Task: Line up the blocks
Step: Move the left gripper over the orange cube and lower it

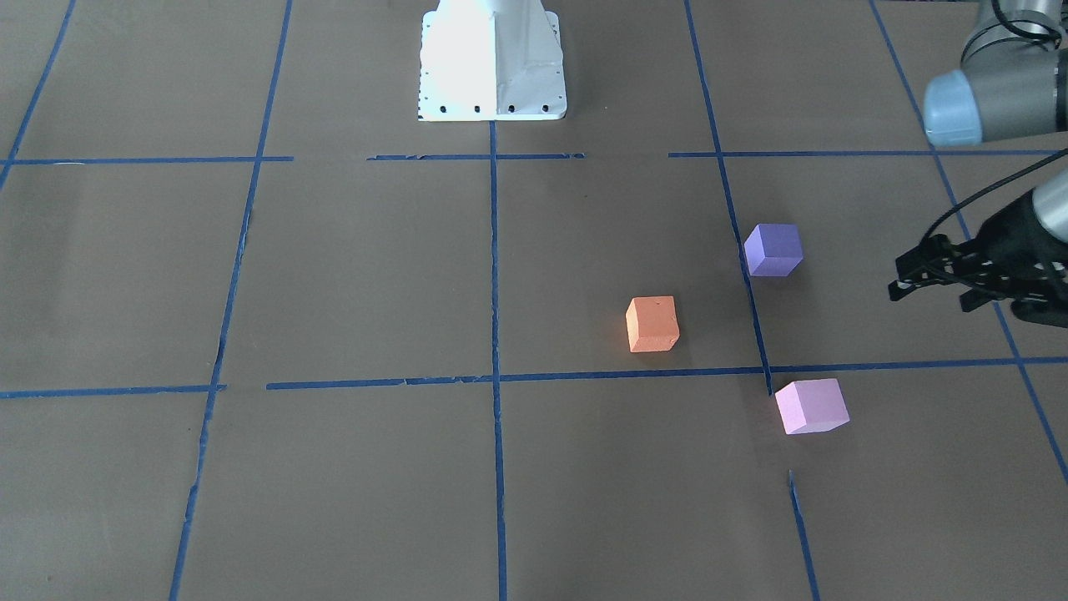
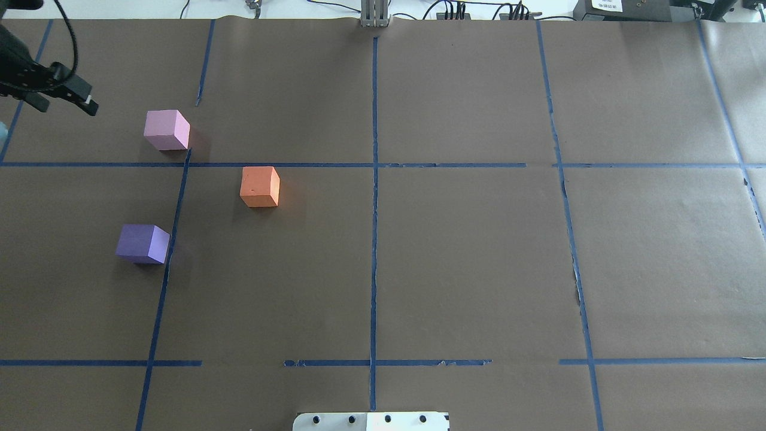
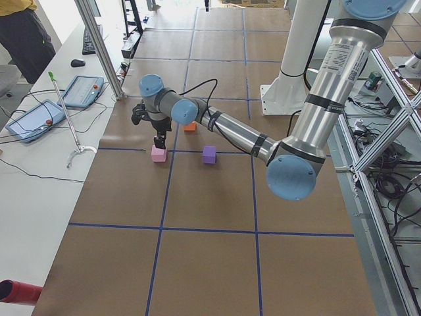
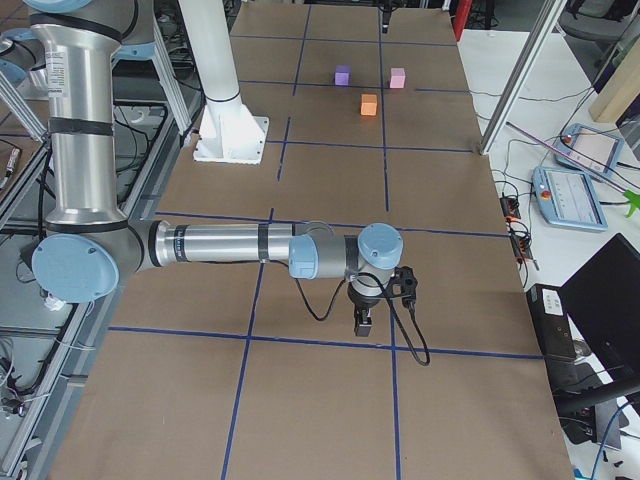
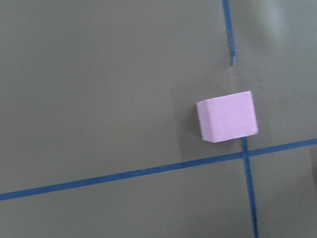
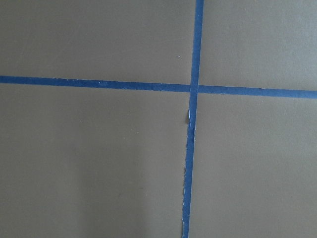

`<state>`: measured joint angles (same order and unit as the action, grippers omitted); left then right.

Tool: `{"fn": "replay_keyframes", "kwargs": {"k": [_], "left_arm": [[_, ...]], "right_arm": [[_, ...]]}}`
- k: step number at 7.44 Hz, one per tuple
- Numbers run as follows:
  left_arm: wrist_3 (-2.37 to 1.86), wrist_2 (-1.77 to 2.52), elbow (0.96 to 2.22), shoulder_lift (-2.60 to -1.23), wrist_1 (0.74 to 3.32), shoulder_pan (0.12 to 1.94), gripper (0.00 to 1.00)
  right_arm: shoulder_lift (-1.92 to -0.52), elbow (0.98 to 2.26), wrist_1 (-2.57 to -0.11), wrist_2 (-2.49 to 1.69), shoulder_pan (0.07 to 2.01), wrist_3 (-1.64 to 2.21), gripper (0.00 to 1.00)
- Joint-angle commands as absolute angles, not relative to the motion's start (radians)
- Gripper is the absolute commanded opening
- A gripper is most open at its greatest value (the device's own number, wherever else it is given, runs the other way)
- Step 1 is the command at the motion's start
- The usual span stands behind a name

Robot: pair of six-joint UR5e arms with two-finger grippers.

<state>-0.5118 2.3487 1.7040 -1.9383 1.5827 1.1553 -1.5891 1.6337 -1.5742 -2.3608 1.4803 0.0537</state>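
Three blocks stand apart on the brown paper on my left side. The orange block (image 1: 652,324) (image 2: 260,187) is nearest the table's middle. The violet-purple block (image 1: 773,249) (image 2: 142,243) is closer to my base. The light pink block (image 1: 811,406) (image 2: 167,129) is farthest out, at a tape crossing, and shows in the left wrist view (image 5: 228,117). My left gripper (image 2: 66,106) (image 1: 930,296) hovers open and empty, outward of the pink block. My right gripper (image 4: 363,320) shows only in the exterior right view, far from the blocks. It is open.
Blue tape lines (image 2: 374,179) divide the paper into squares. My white base plate (image 1: 492,58) sits at the table's near middle. A side table with a tablet (image 3: 82,91), a teach pendant and cables lies beyond the far edge. A person (image 3: 23,33) stands there.
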Motion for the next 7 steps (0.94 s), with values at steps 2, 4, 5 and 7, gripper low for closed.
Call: {"fn": "replay_keyframes", "kwargs": {"k": [2, 4, 5, 7], "left_arm": [[-0.719, 2.253, 1.720, -2.003, 1.685, 0.970, 0.99], [-0.790, 2.218, 1.669, -2.049, 1.721, 0.873, 0.98], [-0.849, 2.217, 1.601, -2.096, 1.723, 0.853, 0.98], [-0.937, 2.145, 1.563, -2.132, 1.718, 0.828, 0.98]], "right_arm": [[-1.589, 1.634, -1.574, -2.361, 1.480, 0.054, 1.00], [-1.589, 1.634, -1.574, -2.361, 1.480, 0.054, 1.00], [-1.589, 1.634, -1.574, -2.361, 1.480, 0.054, 1.00], [-1.589, 1.634, -1.575, -2.361, 1.480, 0.054, 1.00]]}}
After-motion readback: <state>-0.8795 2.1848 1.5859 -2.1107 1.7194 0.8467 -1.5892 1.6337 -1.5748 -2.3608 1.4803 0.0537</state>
